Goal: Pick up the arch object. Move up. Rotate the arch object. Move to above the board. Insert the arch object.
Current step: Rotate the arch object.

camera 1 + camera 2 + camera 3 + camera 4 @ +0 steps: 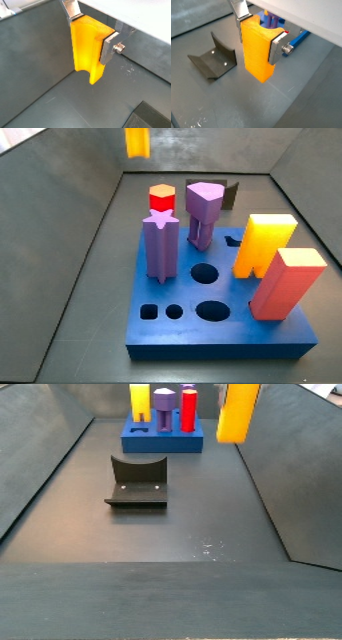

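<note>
Gripper [256, 31], raised well above the grey floor, clamps the arch object [259, 52] between its silver fingers [278, 49]; the piece hangs upright, grooved side visible in a wrist view [89, 50]. Fixture [138, 482] stands off to one side of it. No legible writing.

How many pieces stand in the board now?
5: purple star near-left, red piece behind it, purple piece mid-back, big orange block and salmon block right. Gripper holds the arch object aloft.
</note>
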